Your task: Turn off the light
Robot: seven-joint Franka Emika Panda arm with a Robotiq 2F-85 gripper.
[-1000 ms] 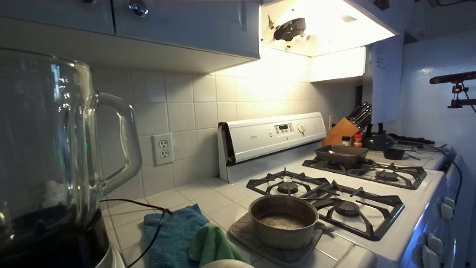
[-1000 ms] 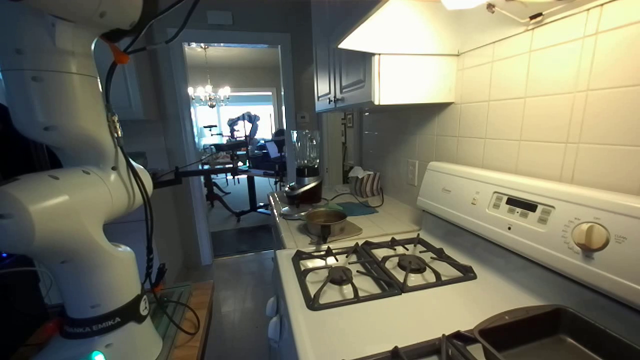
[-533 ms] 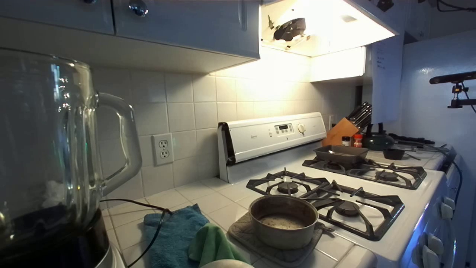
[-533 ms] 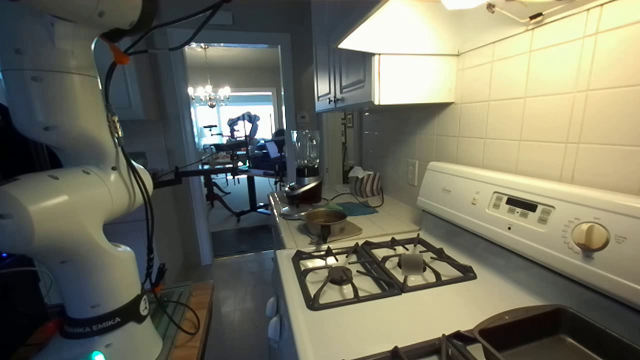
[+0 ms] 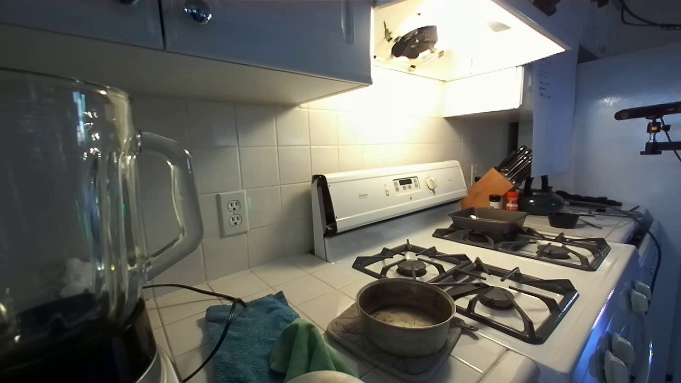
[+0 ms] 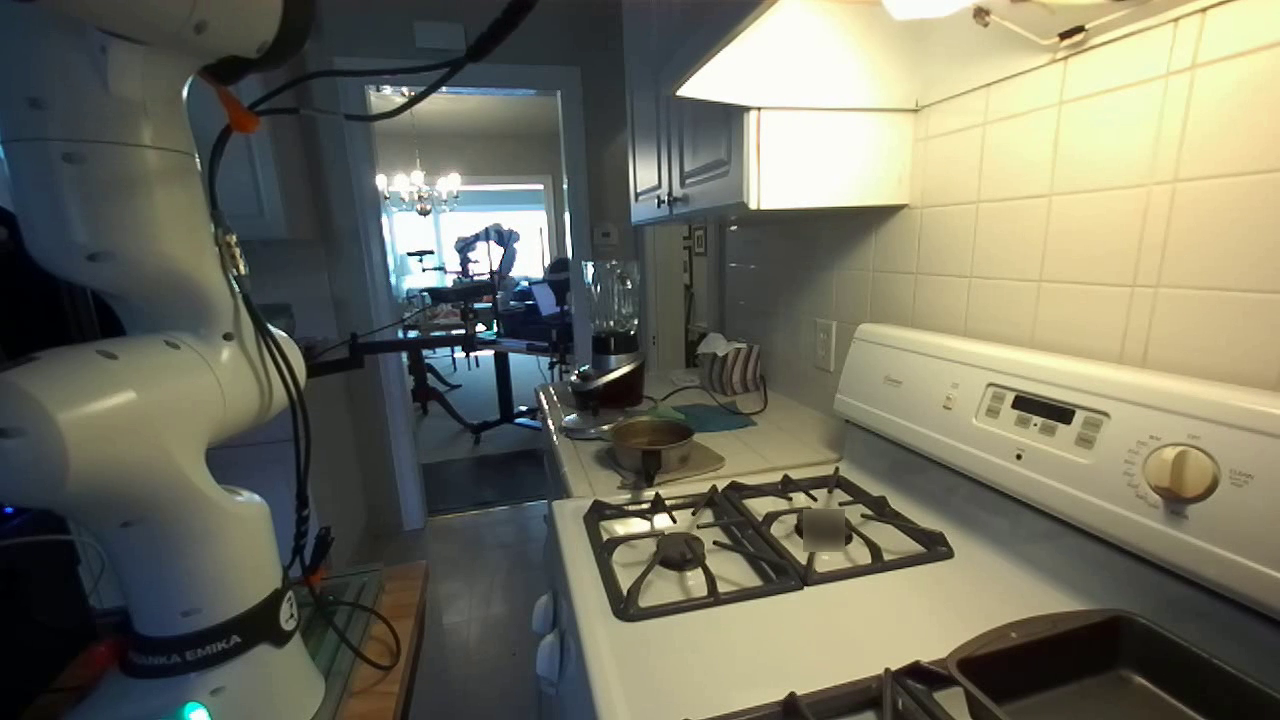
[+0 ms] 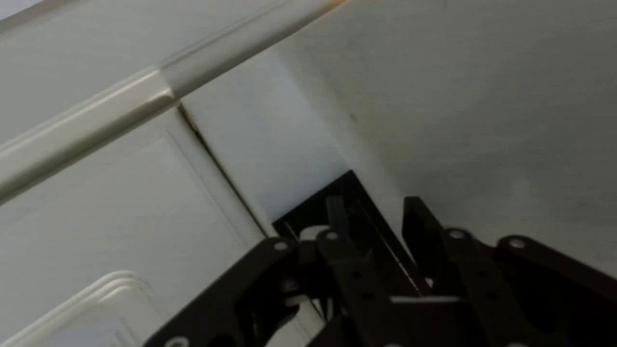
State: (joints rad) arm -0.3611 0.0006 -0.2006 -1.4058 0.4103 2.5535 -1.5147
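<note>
The light under the range hood [image 5: 500, 53] is lit. Its bright lamp [image 6: 922, 8] shows at the top edge in an exterior view. In the wrist view a black panel [image 7: 308, 209] is set in a white face. A white rounded piece, perhaps a knob [image 7: 312, 232], shows against it, partly hidden by the left finger. My gripper [image 7: 376, 212] is open, its fingers [image 7: 339, 214] apart with nothing between them, in front of the panel. I cannot tell whether it touches. In an exterior view only dark parts at the top edge, likely of the gripper, show.
Cabinets [image 5: 266, 37] flank the hood. Below are the stove [image 6: 720, 660], a pot [image 5: 405, 319], a baking pan [image 6: 1120, 670] and a blender [image 5: 80, 213]. A paper sheet [image 5: 554, 117] hangs beyond the hood. The arm [image 6: 130, 420] stands opposite the stove.
The cables on the upper arm have swung to the right in an exterior view. The dark parts and cable at the top right have shifted slightly. The hood light stays lit.
</note>
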